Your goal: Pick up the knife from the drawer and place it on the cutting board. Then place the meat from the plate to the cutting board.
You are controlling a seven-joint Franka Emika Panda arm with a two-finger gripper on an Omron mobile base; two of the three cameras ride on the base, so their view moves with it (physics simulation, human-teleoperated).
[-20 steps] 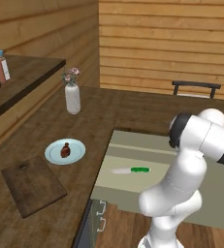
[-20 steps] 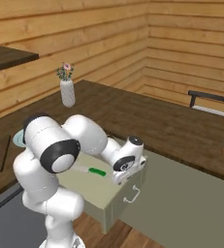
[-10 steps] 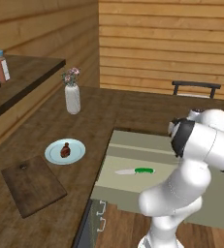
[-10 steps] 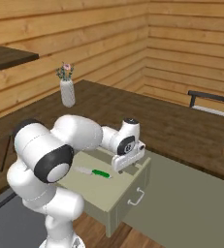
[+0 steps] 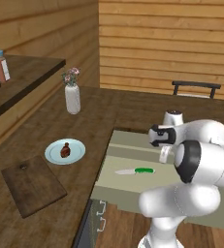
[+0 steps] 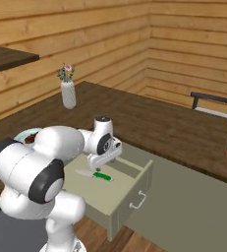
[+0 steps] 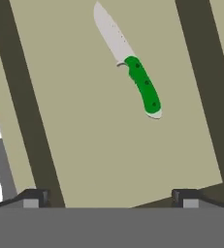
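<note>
Knife (image 7: 133,68) flat on the pale floor of the open drawer (image 5: 133,186), blade toward the upper left of the hand view, green handle running down to the right. Lies loose in the upper middle of that view, clear of the drawer walls on every side, so reachable from straight above. Gripper (image 7: 111,193) poised above it, jaws spread wide with the 2 tips at the bottom corners of the frame, holding nothing; probably opened this far to straddle the handle. Knife sits ahead of the tips, not between them, so a shift forward looks needed before descending.

In the left base view, cutting board (image 5: 32,184) bare at lower left on the table (image 5: 133,104), laid ready for both items. Plate (image 5: 65,151) just above it, near but apart, with the meat (image 5: 65,149) resting in its middle, untouched. Neither placement done yet.
</note>
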